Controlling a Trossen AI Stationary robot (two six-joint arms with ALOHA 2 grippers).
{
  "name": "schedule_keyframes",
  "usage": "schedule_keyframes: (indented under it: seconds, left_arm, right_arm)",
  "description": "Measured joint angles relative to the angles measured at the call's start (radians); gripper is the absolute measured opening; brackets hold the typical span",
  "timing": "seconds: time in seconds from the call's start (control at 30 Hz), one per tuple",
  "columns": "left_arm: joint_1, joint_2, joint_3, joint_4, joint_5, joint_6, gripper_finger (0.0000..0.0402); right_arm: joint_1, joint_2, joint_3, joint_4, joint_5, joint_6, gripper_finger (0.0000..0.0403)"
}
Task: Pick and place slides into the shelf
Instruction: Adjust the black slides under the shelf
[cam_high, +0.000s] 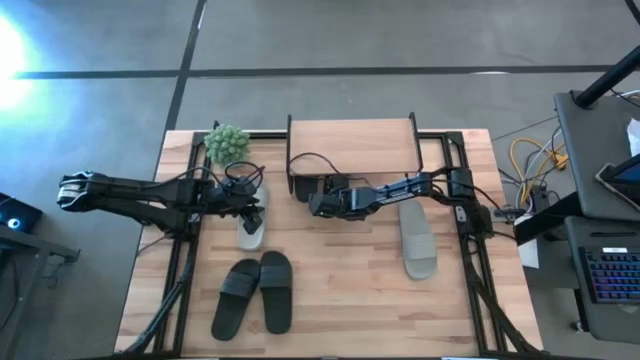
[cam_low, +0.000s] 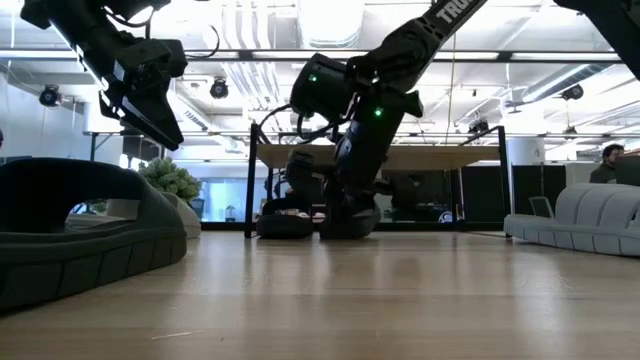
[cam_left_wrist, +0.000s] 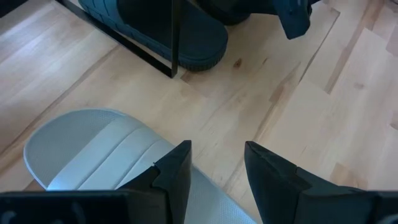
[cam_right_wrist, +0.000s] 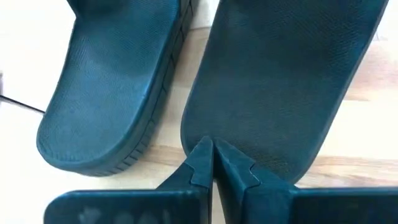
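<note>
The shelf (cam_high: 352, 143), a light board on a black frame, stands at the table's far middle. Two black slides (cam_right_wrist: 106, 93) (cam_right_wrist: 280, 81) lie side by side on the table at its left end, toes pointing in under the board. My right gripper (cam_right_wrist: 212, 152) is shut at the heel of the right-hand one. My left gripper (cam_left_wrist: 216, 163) hangs open above a light grey slide (cam_left_wrist: 93, 149) that lies flat on the table left of the shelf (cam_high: 252, 228). It touches nothing. My right gripper has its shut fingertips (cam_right_wrist: 202, 155) on the heel end of the black slide's footbed (cam_right_wrist: 249, 146). The fingers slant down from the table's near right side, along the slide. The slide lies flat on the table, toe end under the shelf.
A pair of black slides (cam_high: 255, 292) lies near the table's front left. Another light grey slide (cam_high: 417, 240) lies right of the shelf's front. A small green plant (cam_high: 228, 143) stands at the shelf's left. Bare wood shows at the table's front middle.
</note>
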Motion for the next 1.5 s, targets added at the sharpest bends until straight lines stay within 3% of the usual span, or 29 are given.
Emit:
schedule_keyframes:
  seconds: [0.27,0.4,0.83,1.03,1.33,1.5]
  left_arm:
    - [0.0,0.004,0.0,0.006,-0.003,0.0,0.0134]
    - [0.0,0.005,0.0,0.007,-0.004,0.0,0.0134]
    - [0.0,0.007,0.0,0.007,-0.01,-0.001,0.0134]
    - [0.0,0.006,0.0,0.008,-0.01,-0.003,0.0134]
    - [0.0,0.007,0.0,0.018,-0.01,0.0,0.0134]
    - [0.0,0.007,0.0,0.021,-0.011,0.019,0.0134]
  right_arm:
    - [0.013,-0.054,0.0,-0.136,-0.035,-0.068,0.0009]
    - [0.018,-0.067,-0.002,-0.22,-0.001,-0.05,0.0009]
    - [-0.029,-0.068,-0.002,-0.084,0.058,-0.146,0.0009]
    - [0.008,-0.119,0.007,-0.13,0.035,-0.169,0.0009]
    - [0.08,-0.191,0.001,-0.513,-0.033,0.042,0.0009]
    - [0.096,-0.19,-0.053,-0.54,-0.119,0.121,0.0009]
